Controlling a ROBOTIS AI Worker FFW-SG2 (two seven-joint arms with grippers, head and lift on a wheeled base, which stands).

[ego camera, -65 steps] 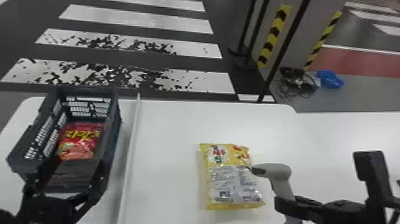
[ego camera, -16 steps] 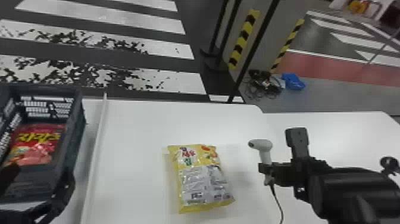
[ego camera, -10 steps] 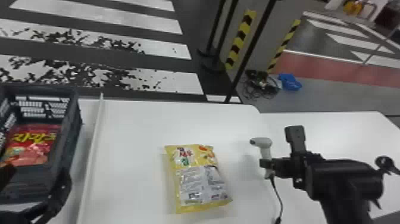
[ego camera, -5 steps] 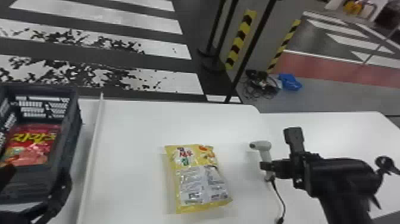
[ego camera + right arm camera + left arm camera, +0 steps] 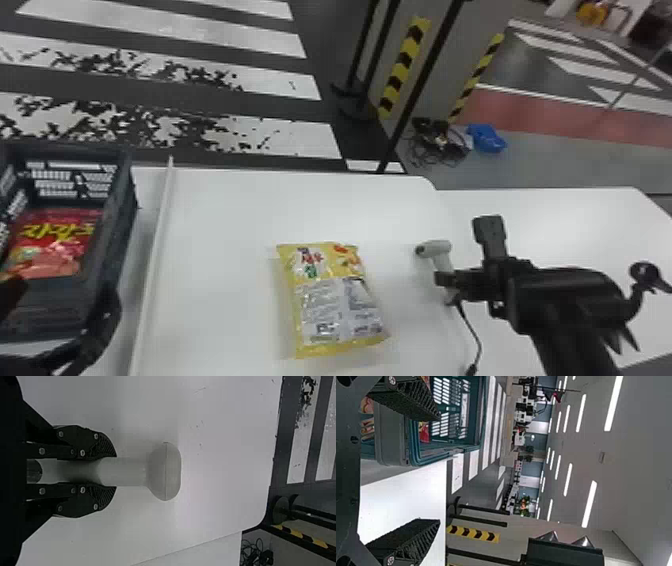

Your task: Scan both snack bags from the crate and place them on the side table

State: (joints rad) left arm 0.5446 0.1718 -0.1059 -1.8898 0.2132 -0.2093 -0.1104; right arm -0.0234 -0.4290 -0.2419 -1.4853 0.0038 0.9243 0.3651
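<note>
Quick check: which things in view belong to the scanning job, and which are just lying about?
For the job:
- crate
- red snack bag inside it
- yellow snack bag on the white table
- scanner, between the fingers of the right gripper

Lying about:
- tangled cables on the floor
- blue item beside them

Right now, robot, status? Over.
Left gripper open; right gripper opening around pale gray scanner. Yellow snack bag flat on white table, nothing covering it; red bag inside dark plastic crate.

Left, bag in crate; middle, bag; right, scanner.
</note>
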